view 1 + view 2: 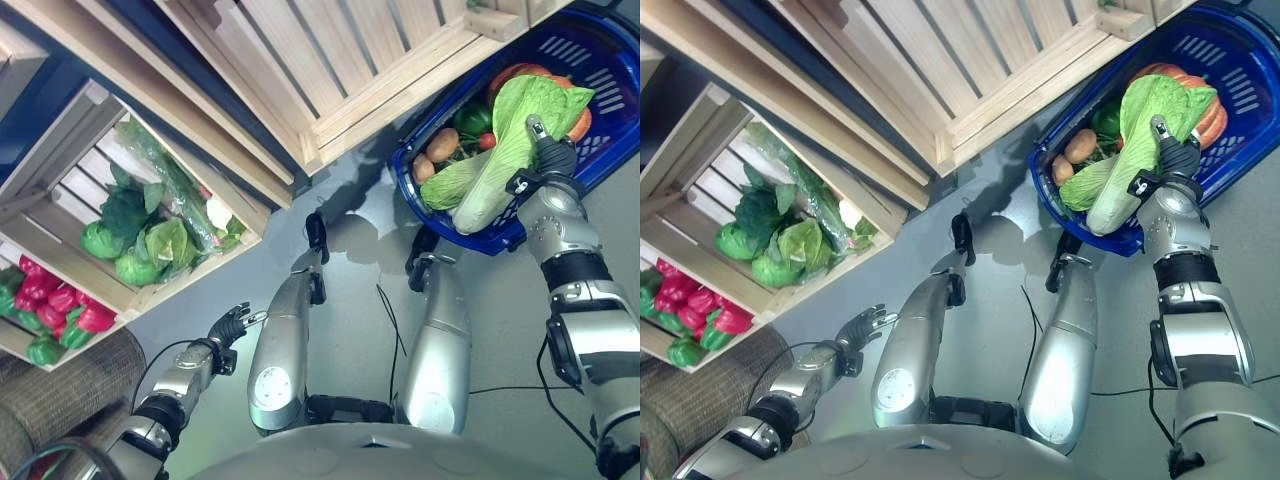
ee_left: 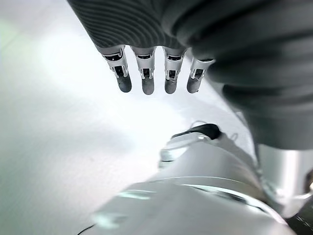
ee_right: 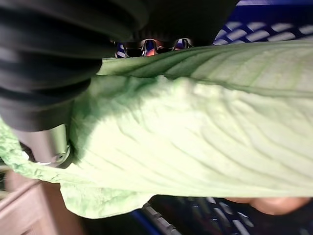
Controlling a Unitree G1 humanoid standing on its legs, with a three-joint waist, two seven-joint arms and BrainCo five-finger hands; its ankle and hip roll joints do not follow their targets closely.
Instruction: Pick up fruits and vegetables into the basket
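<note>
I see a pale grey floor carrying everything here. A blue basket sits on it at my right, loaded with produce. Wooden crates stand just beside the basket, and further to my left another wooden crate holds leafy greens in one compartment and red peppers in the next. A brown woven mat lies near that crate.

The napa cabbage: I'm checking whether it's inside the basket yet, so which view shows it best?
The left eye view: the whole napa cabbage lies inside the blue basket, right robot hand on it. The right eye view shows the same; the right wrist view shows its leaves close up.
</note>
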